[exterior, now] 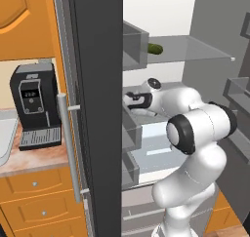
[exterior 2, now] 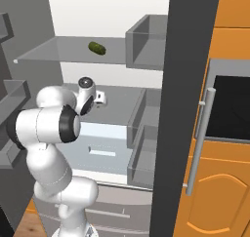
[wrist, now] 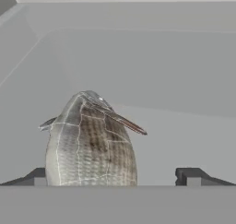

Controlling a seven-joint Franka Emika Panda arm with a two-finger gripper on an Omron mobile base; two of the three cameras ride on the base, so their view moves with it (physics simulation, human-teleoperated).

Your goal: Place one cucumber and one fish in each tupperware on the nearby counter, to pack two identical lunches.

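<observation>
Claw (wrist: 115, 177) is spread wide around a fish (wrist: 90, 142) inside the fridge (not pinching). One cucumber (exterior 2: 97, 48) sits on the shelf (exterior 2: 58, 50) above.

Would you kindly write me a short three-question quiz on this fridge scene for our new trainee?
1. True or false: the gripper has its jaws shut on the fish.
2. Where does the cucumber lie? A) on the upper glass shelf of the open fridge; B) in the sink; C) on the coffee machine.
3. Fill in: in the hand view, the fish lies on the grey fridge shelf, close in front of the ____ fingertip.

Key: 1 false, the jaws stand open with the fish lying free. 2 A. 3 left.
</observation>
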